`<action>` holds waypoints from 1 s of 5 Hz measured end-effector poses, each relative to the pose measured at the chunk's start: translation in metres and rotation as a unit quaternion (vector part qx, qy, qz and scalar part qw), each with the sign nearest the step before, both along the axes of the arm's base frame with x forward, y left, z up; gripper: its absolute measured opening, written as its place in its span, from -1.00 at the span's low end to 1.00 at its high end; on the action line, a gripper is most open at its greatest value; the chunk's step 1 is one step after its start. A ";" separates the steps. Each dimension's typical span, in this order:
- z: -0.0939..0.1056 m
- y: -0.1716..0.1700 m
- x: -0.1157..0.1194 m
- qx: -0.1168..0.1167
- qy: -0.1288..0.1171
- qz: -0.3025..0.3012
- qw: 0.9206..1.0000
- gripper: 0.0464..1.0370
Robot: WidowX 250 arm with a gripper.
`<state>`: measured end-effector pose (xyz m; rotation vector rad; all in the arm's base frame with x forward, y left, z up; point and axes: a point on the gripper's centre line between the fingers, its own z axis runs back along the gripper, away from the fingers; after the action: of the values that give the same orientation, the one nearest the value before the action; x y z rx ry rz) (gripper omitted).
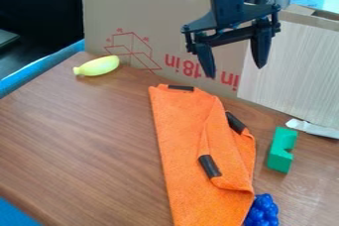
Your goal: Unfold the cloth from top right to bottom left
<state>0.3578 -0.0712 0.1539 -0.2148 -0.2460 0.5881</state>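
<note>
Tool: up near the top of my view, right of centre, the black tool (234, 71) hangs point-down with its two fingers spread wide. It's in front of the cardboard, above the upper end of the cloth.
Cloth: the orange cloth (179, 145) lies on the brown table (79, 136), a long folded strip running from near the foot of the cardboard down past the lower edge of my view. A folded-over layer makes a loose, rumpled flap along its right side.
Dark patches: three on the cloth – one at the top edge, one on the upper right edge, and one on the flap (210, 166).
Cardboard: a big upright sheet (159, 12) with red print walls off the back, close behind the cloth's top end.
Pale panel: a wood-grained box side (291, 66) continues that barrier to the right.
White strip: a crumpled piece (314, 129) lies near the foot of the pale panel.
Green block: it has a notch and sits just beside the cloth's right edge (282, 150), hemming in that side.
Blue bunch: a knobbly, grape-like cluster (261, 212) crowds the cloth's lower right edge – whether they touch, I can't tell.
Yellow toy: a rounded, stubby-ended piece (98, 66) rests well off to the upper left, near the cardboard.
</note>
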 end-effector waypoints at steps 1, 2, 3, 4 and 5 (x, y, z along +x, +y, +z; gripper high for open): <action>-0.012 0.001 0.000 0.002 0.018 0.003 1.000 0.92; -0.033 0.004 -0.008 0.015 0.048 0.009 0.999 0.92; -0.034 -0.005 -0.013 0.026 0.058 0.007 0.998 0.92; -0.034 -0.006 -0.013 0.026 0.058 0.009 0.998 0.92; -0.035 -0.006 -0.012 0.025 0.058 0.011 0.998 0.92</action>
<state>0.3456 -0.0770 0.1194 -0.1289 -0.1515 0.6132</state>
